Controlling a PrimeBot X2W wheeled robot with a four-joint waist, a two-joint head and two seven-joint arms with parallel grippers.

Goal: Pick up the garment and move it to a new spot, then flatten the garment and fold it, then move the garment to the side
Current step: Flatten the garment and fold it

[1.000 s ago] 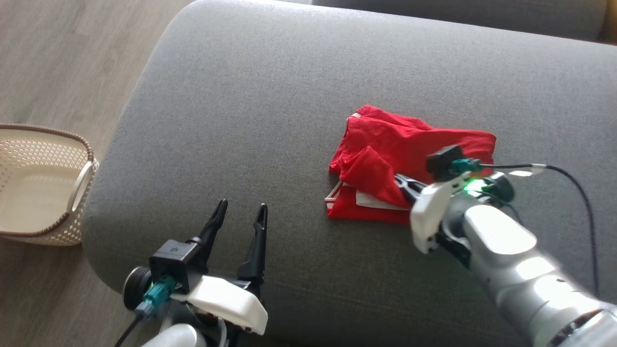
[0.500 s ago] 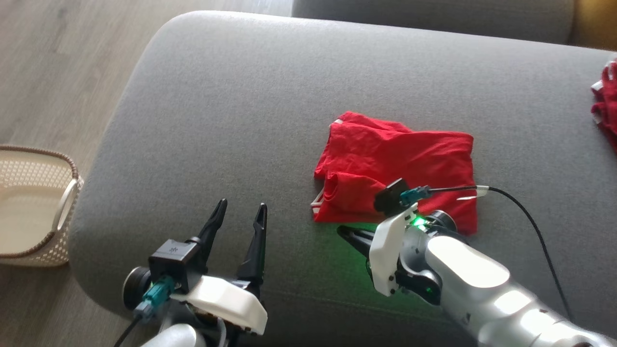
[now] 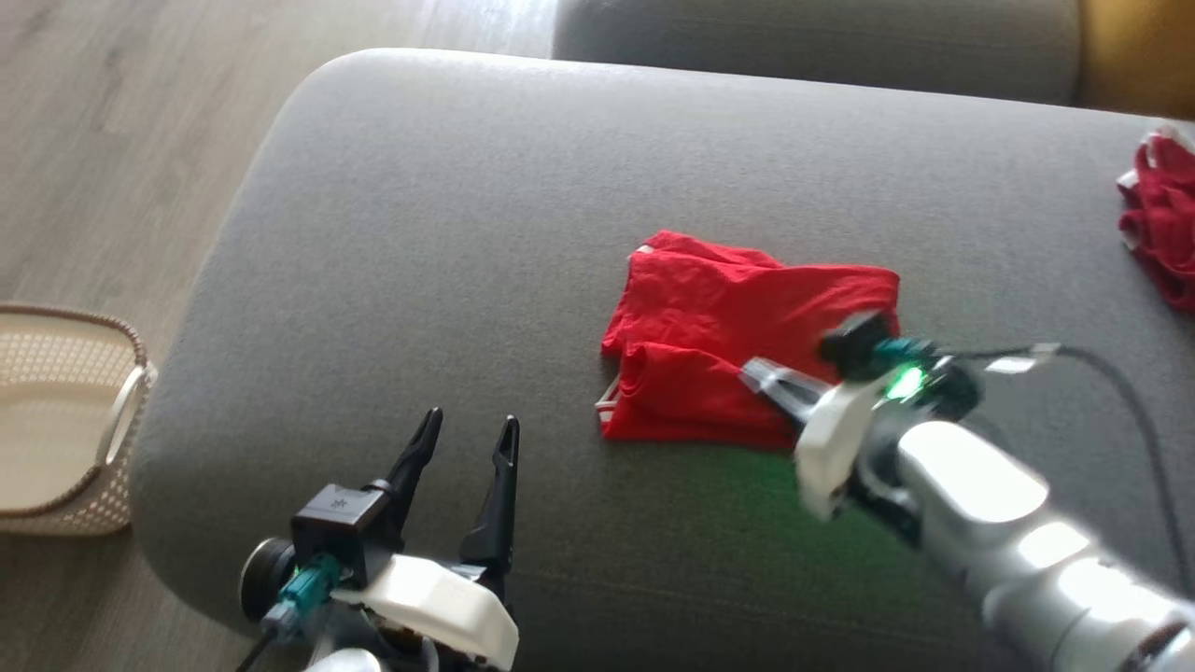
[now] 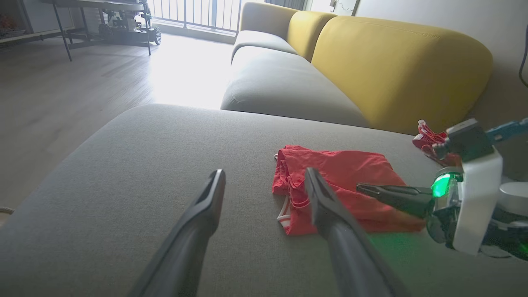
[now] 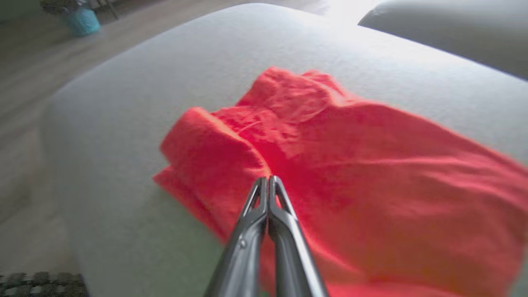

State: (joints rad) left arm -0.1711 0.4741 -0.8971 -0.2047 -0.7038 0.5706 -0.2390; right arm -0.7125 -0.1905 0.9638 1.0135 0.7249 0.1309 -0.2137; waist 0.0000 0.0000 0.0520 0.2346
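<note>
Swinging back off the bare cushion, the right gripper (image 3: 752, 371) is reaching over the folded red garment's (image 3: 728, 313) near edge, fingers pressed together, gripping nothing. At the garment's 8 o'clock the left gripper (image 3: 471, 422) is hovering wide open above the grey sofa cushion (image 3: 448, 224), where the garment is lying.

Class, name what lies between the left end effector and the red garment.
Only bare grey cushion lies between the left end effector and the red garment, as the head view shows.
</note>
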